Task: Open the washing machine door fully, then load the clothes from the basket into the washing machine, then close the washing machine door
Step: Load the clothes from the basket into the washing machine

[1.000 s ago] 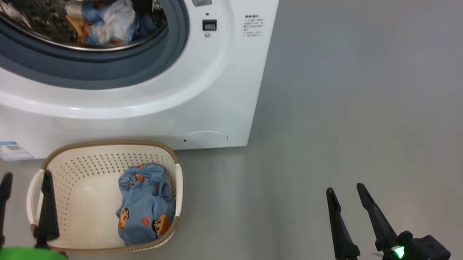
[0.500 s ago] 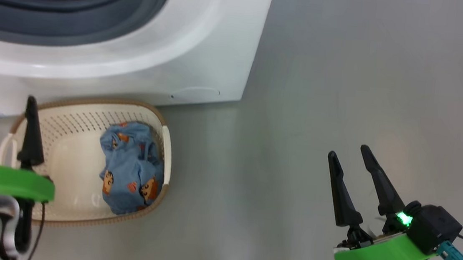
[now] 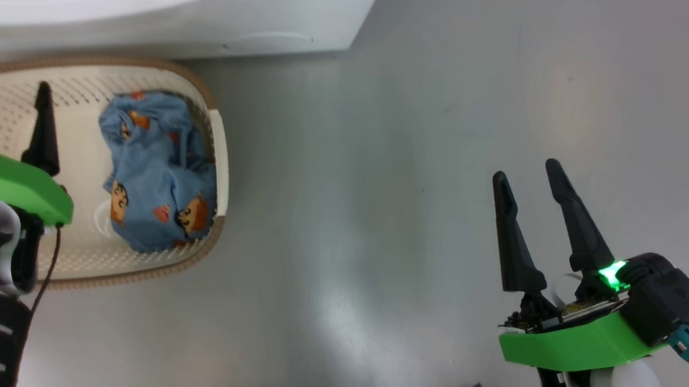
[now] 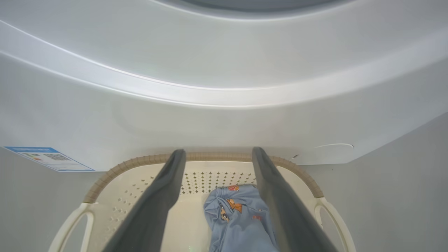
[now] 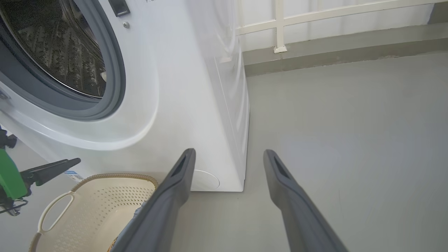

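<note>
Slumping clothes (image 3: 151,189) in perforated basket (image 3: 224,164)

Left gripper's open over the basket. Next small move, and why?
Probably shift the left gripper right and lower it onto the light blue cartoon-print garment: it hangs open over the bare side of the cream perforated plastic basket, while the garment lies bunched against the right wall.

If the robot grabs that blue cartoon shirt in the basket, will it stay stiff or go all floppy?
Probably floppy: the blue garment lies crumpled in soft folds, so it should droop from wherever it's pinched. It looks like thin cloth, so likely light. A trailing end might drag over the basket rim.
</note>
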